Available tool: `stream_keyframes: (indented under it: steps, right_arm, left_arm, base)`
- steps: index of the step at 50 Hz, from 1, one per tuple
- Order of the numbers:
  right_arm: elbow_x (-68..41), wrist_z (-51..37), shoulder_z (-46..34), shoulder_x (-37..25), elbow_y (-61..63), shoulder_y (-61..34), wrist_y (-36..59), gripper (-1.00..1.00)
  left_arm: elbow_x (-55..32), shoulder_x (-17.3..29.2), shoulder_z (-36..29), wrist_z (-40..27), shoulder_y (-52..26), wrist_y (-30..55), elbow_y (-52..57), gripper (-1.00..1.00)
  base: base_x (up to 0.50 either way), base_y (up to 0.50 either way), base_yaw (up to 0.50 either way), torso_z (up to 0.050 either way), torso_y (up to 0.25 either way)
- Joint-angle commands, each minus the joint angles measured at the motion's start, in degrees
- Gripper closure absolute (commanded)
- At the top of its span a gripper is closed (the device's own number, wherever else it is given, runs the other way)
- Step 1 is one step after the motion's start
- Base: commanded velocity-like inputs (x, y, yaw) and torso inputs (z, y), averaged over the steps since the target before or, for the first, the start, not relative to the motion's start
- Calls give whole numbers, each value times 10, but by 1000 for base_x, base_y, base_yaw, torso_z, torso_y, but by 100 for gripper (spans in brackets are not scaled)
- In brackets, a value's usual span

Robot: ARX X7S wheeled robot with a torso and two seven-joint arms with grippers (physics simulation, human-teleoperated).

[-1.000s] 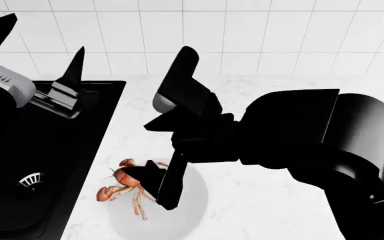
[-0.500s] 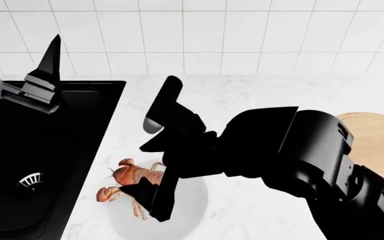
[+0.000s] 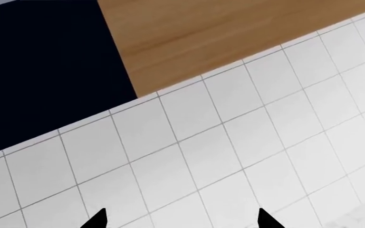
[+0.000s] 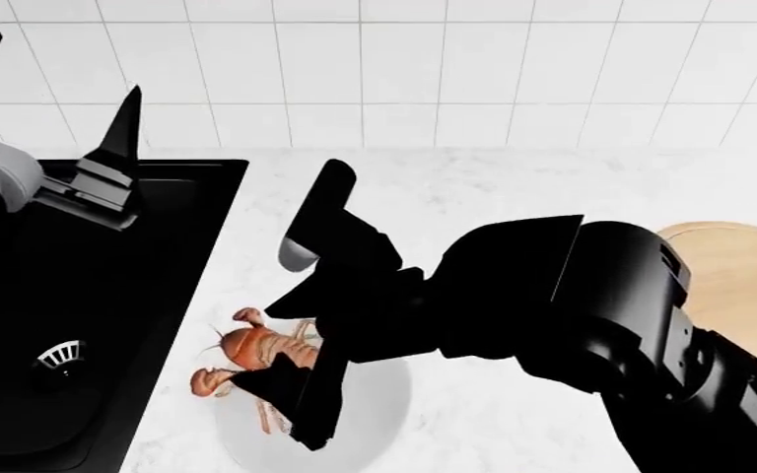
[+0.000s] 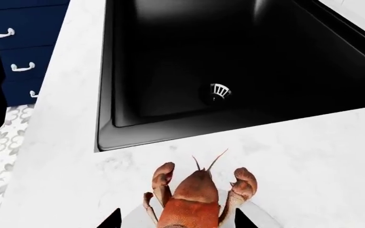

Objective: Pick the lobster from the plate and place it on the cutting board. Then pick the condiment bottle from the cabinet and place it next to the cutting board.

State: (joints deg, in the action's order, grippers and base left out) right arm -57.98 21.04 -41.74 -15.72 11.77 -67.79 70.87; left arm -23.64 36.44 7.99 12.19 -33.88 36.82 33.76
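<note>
The small orange-red lobster (image 4: 249, 353) lies on the left edge of the white plate (image 4: 381, 406), claws toward the sink. In the right wrist view the lobster (image 5: 194, 197) fills the space between my fingertips (image 5: 110, 220), which stand on either side of its body with gaps showing. My right gripper (image 4: 297, 363) is open and low over it, hiding much of the plate. The round wooden cutting board (image 4: 744, 286) lies at the right edge. My left gripper (image 4: 50, 89) hangs open and empty above the sink; the left gripper (image 3: 181, 221) faces the wall tiles. The condiment bottle is out of view.
A black sink (image 4: 103, 296) with a drain (image 5: 220, 91) lies just left of the plate. The white tiled wall (image 4: 484, 69) backs the marble counter (image 4: 511, 197). A wooden panel (image 3: 233, 33) shows above the tiles. Blue drawers (image 5: 17, 52) stand below the counter.
My right gripper has moved left and down, so its fingers now straddle the lobster. The left gripper shifted over the sink. The cutting board stayed in view at the right.
</note>
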Motion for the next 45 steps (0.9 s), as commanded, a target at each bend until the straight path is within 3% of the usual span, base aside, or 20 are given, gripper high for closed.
stream_keyframes:
  steps: [1,20,38,45]
  right_arm:
    - [38,-21,-33,-10,-10,16,11,100]
    - [22,-58,-13,-22,9,-2,39,100]
    - [-132,-200,186,-53,94,-78,131,100]
    - [-170,-255,232,-95,105,-71,152,100]
  left_arm:
    - [3,-2,-5,0,2,-7,-6,-100]
    - [-2,1,-3,-5,-1,2,3,-100]
    - [0,-2,-7,-8,-2,-7,-3,-100]
    - [-45,3,73,-37,-22,34,43,-100]
  base:
    - [0,0,0,0,0]
    - [1,0,0,0,0]
    - [0,0,0,0,0]
    - [0,0,0,0,0]
